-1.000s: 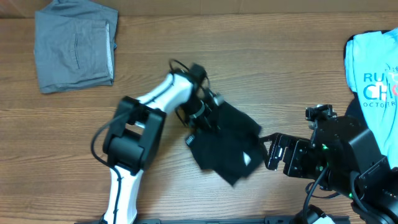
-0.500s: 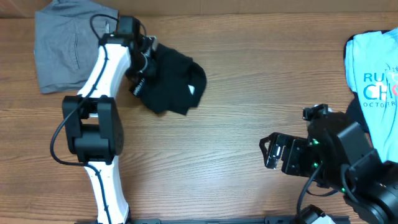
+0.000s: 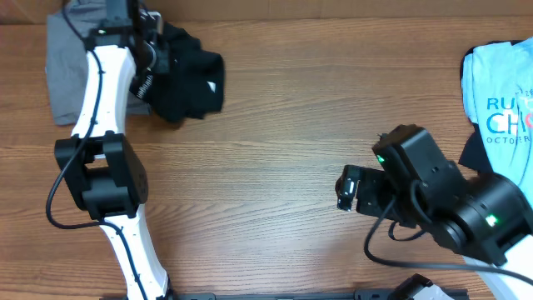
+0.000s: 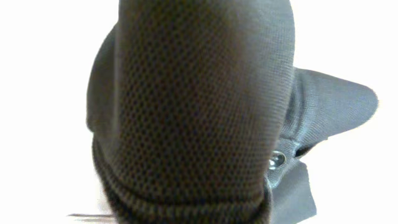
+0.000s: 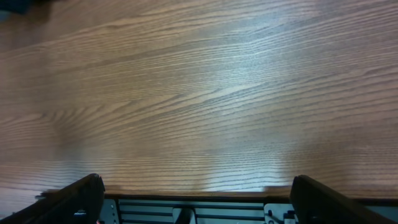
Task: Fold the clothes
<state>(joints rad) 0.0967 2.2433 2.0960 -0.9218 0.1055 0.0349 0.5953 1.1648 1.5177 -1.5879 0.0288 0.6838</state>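
Note:
The black garment [image 3: 193, 82], bunched with a small white mark showing, hangs at the back left, its left edge over the folded grey garment [image 3: 60, 79]. My left gripper [image 3: 155, 57] is shut on the black garment's left side. In the left wrist view black mesh fabric [image 4: 199, 106] fills the middle of the frame and hides the fingers. The light blue printed T-shirt [image 3: 500, 92] lies at the right edge. My right gripper [image 3: 346, 190] stands open over bare wood at the front right, nothing between its fingers [image 5: 81, 194], far from all the clothes.
The wooden table [image 3: 291, 125] spreads between the two arms. The left arm's white links [image 3: 100, 100] run from the front left up to the back corner. A dark cloth edge [image 3: 471, 152] shows under the T-shirt.
My left gripper has carried the black garment from the table's middle to the back left, onto the grey garment's edge. The right arm has shifted a little to the left, still open.

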